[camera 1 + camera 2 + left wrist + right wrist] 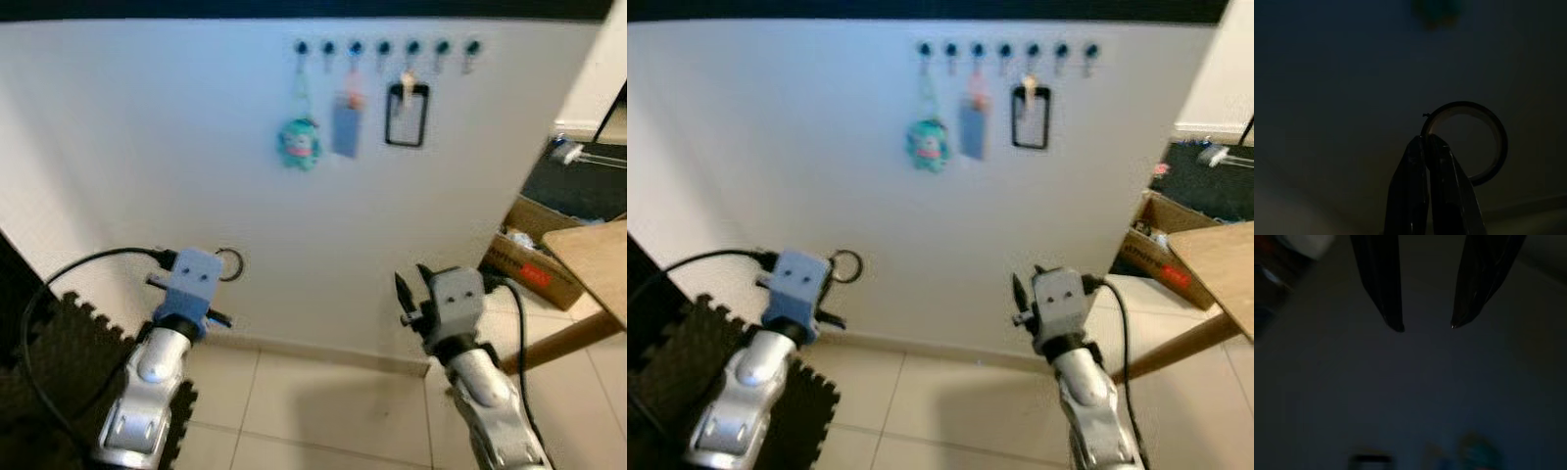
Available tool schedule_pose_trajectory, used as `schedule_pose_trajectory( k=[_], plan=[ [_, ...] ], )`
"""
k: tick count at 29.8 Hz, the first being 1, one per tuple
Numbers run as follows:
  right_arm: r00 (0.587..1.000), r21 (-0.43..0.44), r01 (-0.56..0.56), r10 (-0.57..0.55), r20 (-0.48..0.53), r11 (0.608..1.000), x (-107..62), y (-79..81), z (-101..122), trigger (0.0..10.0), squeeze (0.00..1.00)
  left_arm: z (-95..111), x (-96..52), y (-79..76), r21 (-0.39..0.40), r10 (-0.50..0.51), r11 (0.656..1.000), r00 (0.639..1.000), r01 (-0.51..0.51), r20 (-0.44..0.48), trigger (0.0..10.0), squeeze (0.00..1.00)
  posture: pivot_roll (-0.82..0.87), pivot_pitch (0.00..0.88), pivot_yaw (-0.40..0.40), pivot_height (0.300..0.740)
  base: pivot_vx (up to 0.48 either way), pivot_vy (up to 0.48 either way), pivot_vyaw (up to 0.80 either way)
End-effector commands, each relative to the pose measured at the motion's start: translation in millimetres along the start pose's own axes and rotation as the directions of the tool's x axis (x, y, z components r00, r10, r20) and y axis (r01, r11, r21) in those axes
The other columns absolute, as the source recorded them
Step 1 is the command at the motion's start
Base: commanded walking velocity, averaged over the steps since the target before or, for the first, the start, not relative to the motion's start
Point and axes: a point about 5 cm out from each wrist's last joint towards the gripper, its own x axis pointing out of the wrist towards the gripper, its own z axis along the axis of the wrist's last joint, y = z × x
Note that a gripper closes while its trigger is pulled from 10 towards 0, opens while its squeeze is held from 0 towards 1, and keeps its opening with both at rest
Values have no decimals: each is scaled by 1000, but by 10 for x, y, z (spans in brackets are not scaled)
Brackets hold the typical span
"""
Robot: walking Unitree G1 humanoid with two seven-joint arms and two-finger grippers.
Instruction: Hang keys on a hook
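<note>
A row of several dark hooks (384,47) runs along the top of a white wall. From them hang a teal plush charm (299,143), a blue tag (345,123) and a black-framed card holder (407,114). My left gripper (1426,139) is shut on a metal key ring (1469,142), held low in front of the wall, well below and left of the hooks; the key ring (229,264) shows beside the wrist. My right gripper (1425,326) stands open with nothing in it, raised at lower right, facing the wall.
A wooden table (588,259) juts in at the right, with a cardboard box (534,262) on the floor behind it. Dark foam mats (49,362) lie at lower left. Beige floor tiles (313,401) run along the wall's base.
</note>
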Motion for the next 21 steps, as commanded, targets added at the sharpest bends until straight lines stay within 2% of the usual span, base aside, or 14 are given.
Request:
schedule_pose_trajectory(
  k=[1, 5, 21],
  plan=[
    [1000, 12, -18, 19, -9, 1000, -8, 67, -15, 10000, 0, -60, -27, 28, 4, 13, 1000, 999, -13, -30, 10000, 12, 68, 159, 34, 740, 247, 0, 0],
    [1000, 12, -19, 19, -9, 1000, -7, 70, -15, 10000, 0, -61, -28, 29, 5, 12, 1000, 999, -12, -31, 10000, 12, 68, 158, 34, 740, 240, 0, 0],
    [1000, 12, -29, 29, -10, 1000, -7, 85, -23, 10000, 0, -29, -22, 19, -15, 12, 1000, 1000, -12, -19, 10000, 0, 68, 153, 34, 740, 0, 0, 0]
  ],
)
